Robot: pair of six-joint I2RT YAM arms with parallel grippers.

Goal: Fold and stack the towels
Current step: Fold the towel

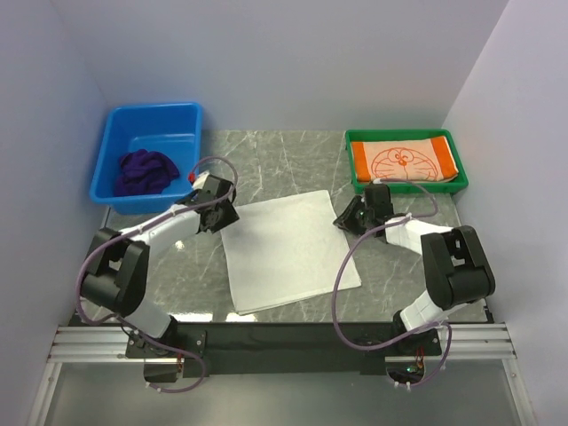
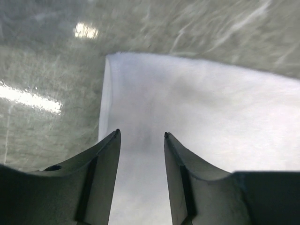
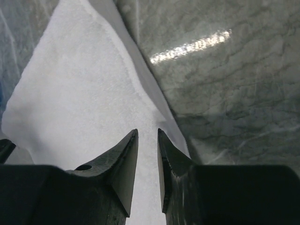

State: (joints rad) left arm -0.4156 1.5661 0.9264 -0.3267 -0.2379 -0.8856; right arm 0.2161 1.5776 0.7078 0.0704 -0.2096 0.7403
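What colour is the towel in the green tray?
The towel is orange with a cartoon face; top view shows it best.

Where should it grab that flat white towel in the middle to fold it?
Probably its two far corners, one per arm, coming in low from the left and right sides. The white towel lies flat, so only thin edges offer a pinch; the left end effector is open at its corner, and the right end effector is slightly open at the right edge, short of its corner.

The left end effector [image 2: 141, 133], jaws parted, hangs over the white towel [image 2: 201, 112] on the marble table [image 2: 47, 56].
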